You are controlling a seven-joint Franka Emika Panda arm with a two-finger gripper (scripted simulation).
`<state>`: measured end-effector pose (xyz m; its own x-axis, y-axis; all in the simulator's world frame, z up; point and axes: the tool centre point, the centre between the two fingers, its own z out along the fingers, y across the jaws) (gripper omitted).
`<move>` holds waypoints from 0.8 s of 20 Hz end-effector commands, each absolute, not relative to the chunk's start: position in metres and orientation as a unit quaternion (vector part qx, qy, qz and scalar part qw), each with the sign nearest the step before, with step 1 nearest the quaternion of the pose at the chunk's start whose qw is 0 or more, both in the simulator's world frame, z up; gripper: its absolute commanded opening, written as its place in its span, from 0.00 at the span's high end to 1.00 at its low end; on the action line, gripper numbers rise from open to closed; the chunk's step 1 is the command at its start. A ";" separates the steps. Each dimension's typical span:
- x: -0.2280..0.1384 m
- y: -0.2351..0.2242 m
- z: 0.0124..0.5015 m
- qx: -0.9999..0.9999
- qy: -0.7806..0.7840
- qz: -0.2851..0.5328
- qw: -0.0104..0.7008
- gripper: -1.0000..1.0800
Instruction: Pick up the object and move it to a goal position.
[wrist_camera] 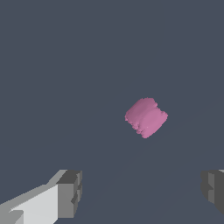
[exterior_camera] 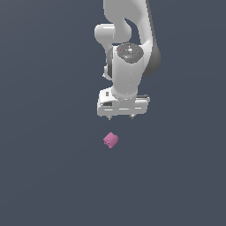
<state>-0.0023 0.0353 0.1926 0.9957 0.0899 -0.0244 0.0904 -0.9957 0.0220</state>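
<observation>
A white Franka arm (exterior_camera: 128,48) descends from the top centre of the exterior frame, its gripper (exterior_camera: 120,117) spread wide and holding nothing above a plain dark grey floor (exterior_camera: 44,176). The object (exterior_camera: 110,140), a small pink-magenta block with bumpy edges, rests on that floor just below the fingertips and slightly toward the frame's left, apart from them. In the wrist view the block (wrist_camera: 146,117) sits ahead of the gap between the two grey finger pads (wrist_camera: 70,193), not yet between them. It looks roughly cubic, with no clear long axis. No brand, label or writing is legible anywhere.
</observation>
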 end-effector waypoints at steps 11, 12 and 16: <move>0.004 0.028 0.178 0.995 0.103 -0.011 0.011 0.04; 0.006 0.027 0.175 0.994 0.111 -0.011 0.011 0.04; 0.010 0.022 0.165 0.988 0.153 -0.010 0.010 0.04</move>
